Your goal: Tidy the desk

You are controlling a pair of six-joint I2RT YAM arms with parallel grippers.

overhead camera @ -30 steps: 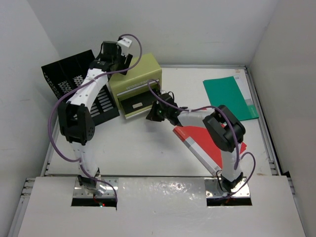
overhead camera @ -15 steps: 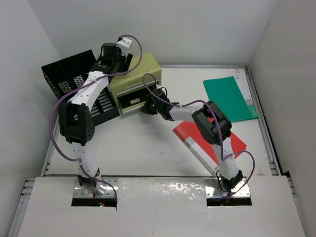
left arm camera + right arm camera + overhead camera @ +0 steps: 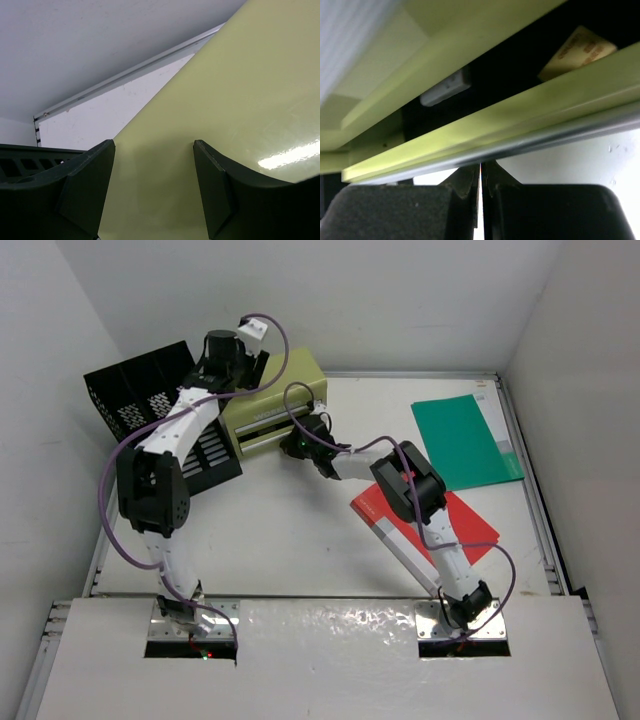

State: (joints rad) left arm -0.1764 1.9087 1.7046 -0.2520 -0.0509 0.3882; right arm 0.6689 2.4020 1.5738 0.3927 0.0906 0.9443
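Observation:
The white desk (image 3: 290, 540) holds an olive-green drawer box (image 3: 275, 390) at the back left. My left gripper (image 3: 232, 362) is open and rests over the box's flat top (image 3: 225, 100), with one finger (image 3: 85, 190) on each side and nothing between them. My right gripper (image 3: 300, 445) is shut, and its tips (image 3: 481, 172) press against the silver handle rail (image 3: 530, 142) on the drawer front. The drawer stands open by a narrow gap. Through the gap I see a small white object (image 3: 445, 87) and a tan card (image 3: 580, 50) in the dark inside.
A black mesh organizer (image 3: 140, 400) stands left of the box, touching it. A red book (image 3: 450, 525) lies under the right arm. A green folder (image 3: 462, 440) lies at the back right. White walls enclose the desk at the back, left and right.
My right gripper has moved left and back against the drawer front, and the drawer has slid into the box until only a narrow gap is left. The left gripper has stayed on the box's top.

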